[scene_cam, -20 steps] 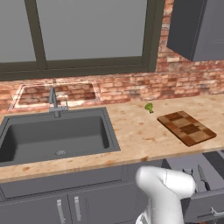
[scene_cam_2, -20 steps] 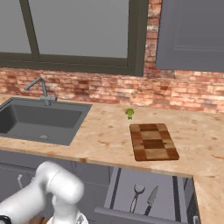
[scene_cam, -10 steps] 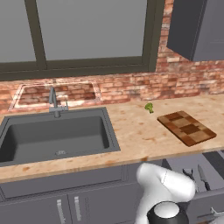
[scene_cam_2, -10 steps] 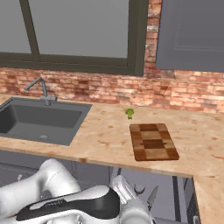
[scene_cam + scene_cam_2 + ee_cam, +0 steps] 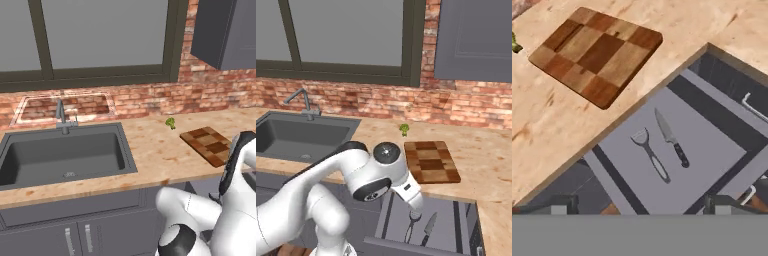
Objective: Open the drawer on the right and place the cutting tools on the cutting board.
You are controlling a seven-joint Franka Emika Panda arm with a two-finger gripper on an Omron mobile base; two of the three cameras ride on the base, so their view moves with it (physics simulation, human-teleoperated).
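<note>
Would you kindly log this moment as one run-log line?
drawer: open | knife, peeler: inside drawer | cutting board: bare | gripper: open, above drawer

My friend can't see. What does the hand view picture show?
An open grey drawer holds a knife and a peeler, side by side. Beyond it, a bare checkered wooden cutting board lies on the wooden counter.
</note>
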